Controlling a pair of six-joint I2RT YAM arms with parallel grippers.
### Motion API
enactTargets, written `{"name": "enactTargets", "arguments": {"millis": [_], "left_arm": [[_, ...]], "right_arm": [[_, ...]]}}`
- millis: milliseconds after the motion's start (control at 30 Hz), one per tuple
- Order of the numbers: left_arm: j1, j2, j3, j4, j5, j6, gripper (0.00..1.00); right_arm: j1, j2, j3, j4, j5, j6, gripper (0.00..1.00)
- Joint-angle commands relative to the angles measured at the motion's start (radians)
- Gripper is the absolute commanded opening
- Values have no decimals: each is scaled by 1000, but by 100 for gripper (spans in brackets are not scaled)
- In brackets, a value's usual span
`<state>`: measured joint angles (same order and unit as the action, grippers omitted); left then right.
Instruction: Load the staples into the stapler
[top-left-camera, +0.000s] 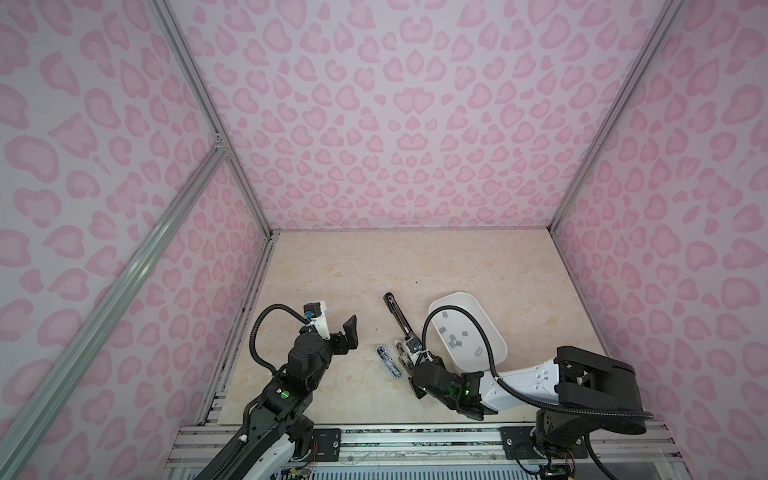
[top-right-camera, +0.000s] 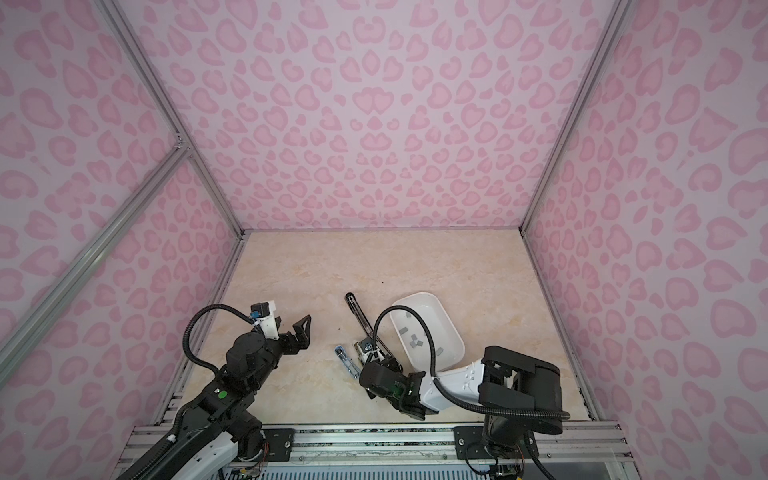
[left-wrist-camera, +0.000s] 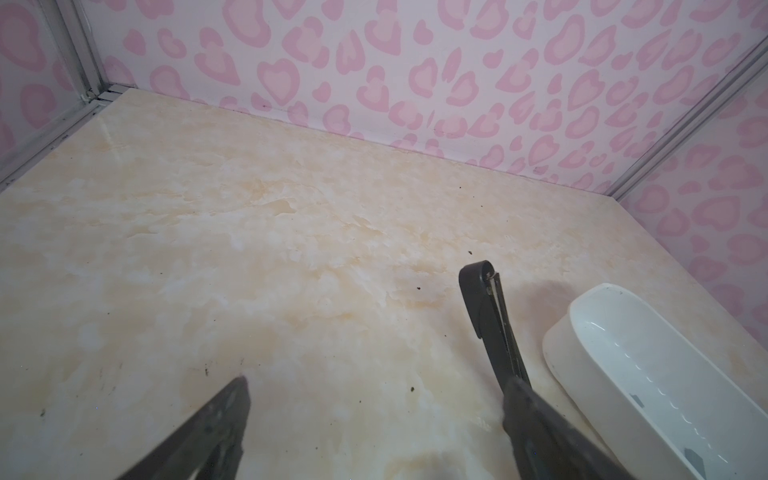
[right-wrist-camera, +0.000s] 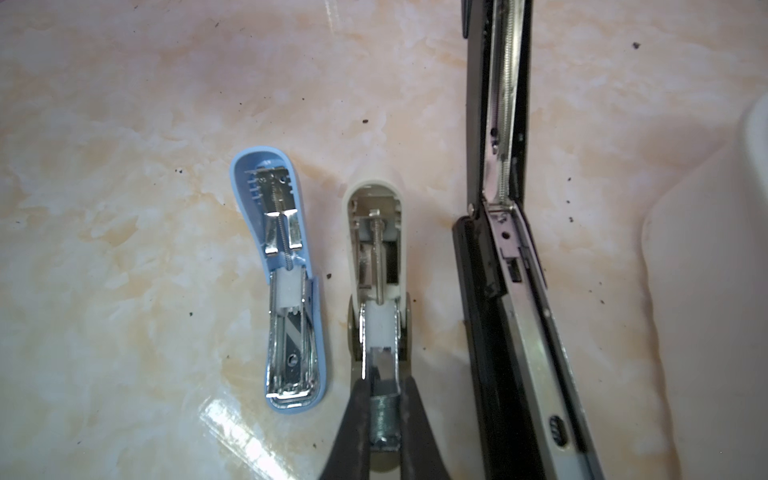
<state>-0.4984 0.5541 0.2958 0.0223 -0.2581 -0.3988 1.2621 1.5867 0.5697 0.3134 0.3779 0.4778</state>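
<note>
Step in hand, by my reading: seating one strip in an open magazine. Noted: right gripper (right-wrist-camera: 386, 392) clenched on a short ribbed grey metal staple strip (right-wrist-camera: 384, 422), held directly over the front end of the bare steel channel of the small beige plastic stapler (right-wrist-camera: 376, 232), which lies hinged open on the marbled cream tabletop (right-wrist-camera: 124, 208); whether the strip already touches the channel floor cannot be told. On one side, just beside it, a small blue plastic stapler (right-wrist-camera: 286, 291) lies open; on the other, a long black metal stapler (right-wrist-camera: 511, 249), also open. Other loose grey staples (top-left-camera: 455, 341) sit in the white oval plastic tray (top-left-camera: 478, 306), near the right arm. Noted too: left gripper (top-left-camera: 349, 334) spread wide, empty, hovering over bare table well apart from the staplers. For the move: keep the strip's long axis parallel to the channel walls, lower straight without twist, release only once it sits between the rails. Risk: the beige body looks light and is unbraced, so a skewed push would likely slide it toward the blue one; the left gripper could steady it
</note>
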Motion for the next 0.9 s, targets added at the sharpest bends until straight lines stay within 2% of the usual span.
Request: {"name": "enactTargets", "arguments": {"millis": [0, 867], "left_arm": [[1, 1, 4, 27, -3, 4, 96], [1, 1, 6, 28, -2, 4, 96]], "right_arm": [[1, 16, 7, 10, 24, -4, 6], [22, 8, 33, -25, 51, -17, 5]]}}
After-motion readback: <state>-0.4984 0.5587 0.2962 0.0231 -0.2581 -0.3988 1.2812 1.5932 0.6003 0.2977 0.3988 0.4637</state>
